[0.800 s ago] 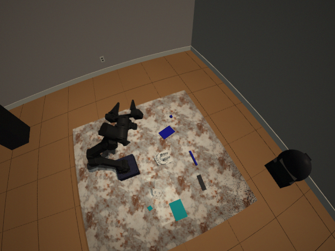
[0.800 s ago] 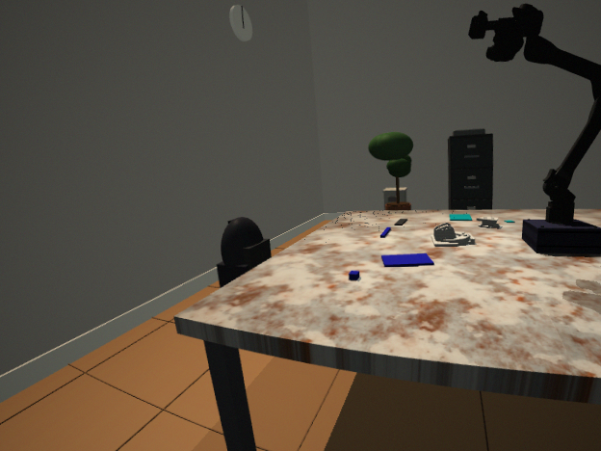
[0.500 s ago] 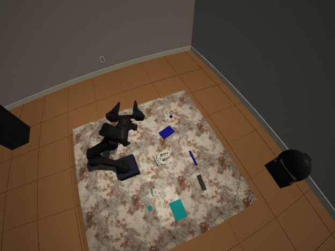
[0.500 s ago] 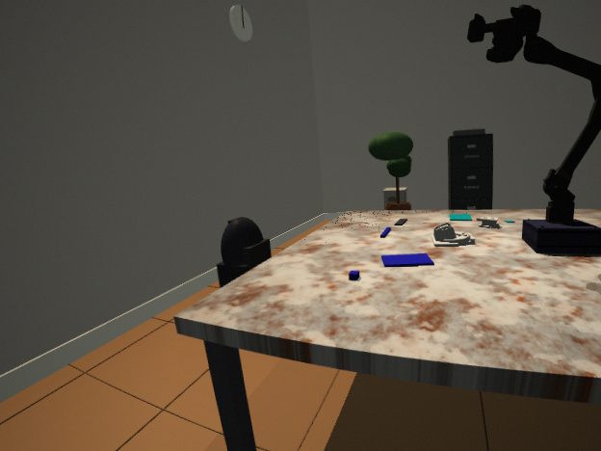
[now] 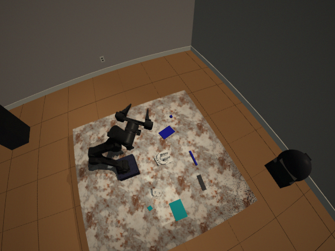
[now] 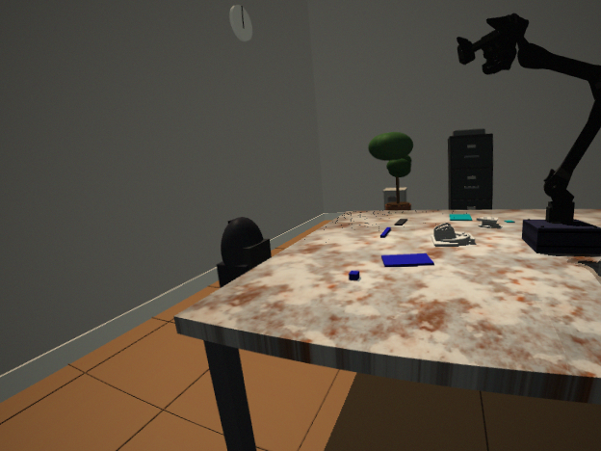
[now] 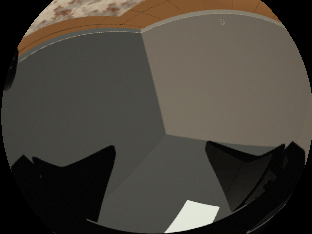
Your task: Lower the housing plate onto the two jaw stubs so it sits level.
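The off-white base with the jaws (image 5: 162, 159) (image 6: 452, 238) stands near the middle of the table. A grey part rises at its one side in the exterior view; the jaw stubs are too small to make out. A separate small off-white piece with two dark holes, seemingly the housing plate (image 5: 156, 192) (image 6: 488, 222), lies on the table apart from the base. My gripper (image 5: 139, 106) (image 7: 162, 149) is wide open and empty. It is high above the table, well away from both, and faces the walls. Neither part shows in the wrist view.
A blue sheet (image 5: 166, 132) (image 6: 406, 260), a small blue cube (image 5: 170, 116) (image 6: 353, 275), a blue bar (image 5: 193, 157) (image 6: 385, 232), a dark bar (image 5: 201, 182) (image 6: 401, 222), a teal sheet (image 5: 178, 209) (image 6: 459, 217) and a small teal piece (image 5: 150, 208) (image 6: 509, 221) lie on the table.
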`<state>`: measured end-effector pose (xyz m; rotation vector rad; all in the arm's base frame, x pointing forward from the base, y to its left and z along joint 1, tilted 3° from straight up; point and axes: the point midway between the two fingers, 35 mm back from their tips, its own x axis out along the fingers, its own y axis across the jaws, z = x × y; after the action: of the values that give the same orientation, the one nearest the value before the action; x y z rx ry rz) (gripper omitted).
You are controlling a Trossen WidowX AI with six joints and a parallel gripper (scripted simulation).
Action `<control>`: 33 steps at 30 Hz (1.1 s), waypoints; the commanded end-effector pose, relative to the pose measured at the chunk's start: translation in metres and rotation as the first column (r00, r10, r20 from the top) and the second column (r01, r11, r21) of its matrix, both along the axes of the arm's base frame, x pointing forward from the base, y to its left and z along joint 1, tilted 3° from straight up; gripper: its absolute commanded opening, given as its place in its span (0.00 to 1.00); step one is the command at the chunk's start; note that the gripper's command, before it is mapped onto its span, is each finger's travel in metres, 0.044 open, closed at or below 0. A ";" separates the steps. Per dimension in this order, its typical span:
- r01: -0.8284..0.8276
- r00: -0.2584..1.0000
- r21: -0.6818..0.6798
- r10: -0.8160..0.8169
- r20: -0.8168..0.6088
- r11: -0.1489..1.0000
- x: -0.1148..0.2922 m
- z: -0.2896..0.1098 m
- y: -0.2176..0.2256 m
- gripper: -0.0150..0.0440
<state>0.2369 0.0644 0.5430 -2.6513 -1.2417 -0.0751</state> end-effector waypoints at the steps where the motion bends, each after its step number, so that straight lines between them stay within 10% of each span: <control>1: 0.031 0.996 0.063 -0.026 -0.084 0.998 0.012 -0.007 -0.009 1.00; 33: 0.405 0.764 0.477 -0.003 -0.645 0.780 0.074 -0.060 -0.076 1.00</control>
<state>0.3023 -0.0027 0.4924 -2.0460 -0.6109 0.2806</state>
